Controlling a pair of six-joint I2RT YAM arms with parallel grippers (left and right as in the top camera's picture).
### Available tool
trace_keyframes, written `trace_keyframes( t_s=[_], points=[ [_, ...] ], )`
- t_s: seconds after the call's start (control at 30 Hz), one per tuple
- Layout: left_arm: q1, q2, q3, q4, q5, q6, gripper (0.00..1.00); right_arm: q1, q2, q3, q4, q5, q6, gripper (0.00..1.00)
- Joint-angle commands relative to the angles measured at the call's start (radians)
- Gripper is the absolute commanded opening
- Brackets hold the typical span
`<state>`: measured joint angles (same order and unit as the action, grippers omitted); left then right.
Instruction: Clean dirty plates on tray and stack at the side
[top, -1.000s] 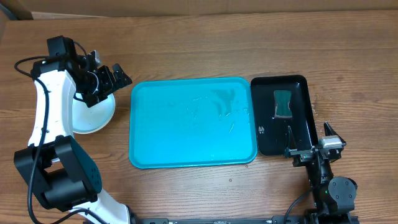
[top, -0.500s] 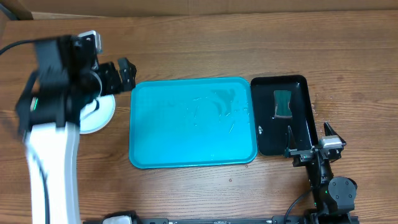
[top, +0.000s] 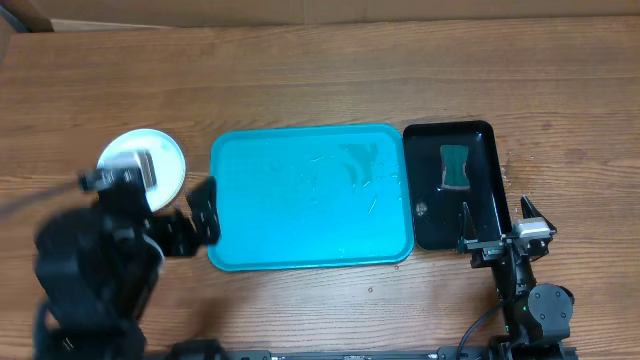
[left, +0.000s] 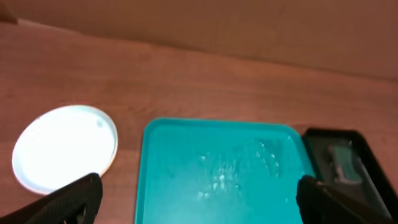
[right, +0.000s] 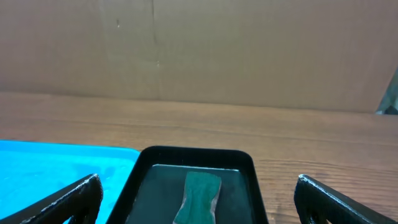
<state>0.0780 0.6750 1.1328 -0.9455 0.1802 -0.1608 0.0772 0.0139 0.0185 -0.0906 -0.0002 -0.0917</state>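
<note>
- Hovering by the tray (top: 310, 195), your left gripper (top: 193, 222) has jaws wide, empty.
- Your right gripper (top: 497, 228): jaws wide, empty.
- White plate (top: 150, 160) sits left of the tray.

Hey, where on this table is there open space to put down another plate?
The turquoise tray holds nothing, and the table behind it is bare from the white plate across to the black tray. Crowded: the black tray holds a sponge, and the left arm fills the near-left corner.

left arm (top: 95, 275) blurred, white plate (top: 168, 165) partly hidden behind it
</note>
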Motion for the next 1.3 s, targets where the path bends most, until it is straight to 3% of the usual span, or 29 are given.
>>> trace_keyframes(
  t_s=[0.0, 0.37, 0.5, 0.97, 1.27],
  points=[
    [-0.006, -0.148, -0.178, 0.093, -0.047, -0.042, 1.0, -0.006, -0.011, -0.011, 0.006, -0.002, -0.007, 1.0],
    [-0.006, -0.549, -0.673, 0.883, -0.069, -0.109, 1.0, -0.006, -0.011, -0.011, 0.006, -0.002, -0.007, 1.0],
    [-0.006, -0.619, -0.795, 1.078, -0.076, -0.113, 1.0, -0.006, -0.011, -0.011, 0.006, -0.002, -0.007, 1.0],
    [-0.005, -0.672, -1.048, 1.138, -0.119, -0.116, 1.0, -0.006, -0.011, -0.011, 0.006, -0.002, -0.007, 1.0],
    [-0.005, -0.672, -1.128, 1.082, -0.164, -0.115, 1.0, -0.006, -0.011, -0.011, 0.006, -0.002, -0.007, 1.0]
  ],
)
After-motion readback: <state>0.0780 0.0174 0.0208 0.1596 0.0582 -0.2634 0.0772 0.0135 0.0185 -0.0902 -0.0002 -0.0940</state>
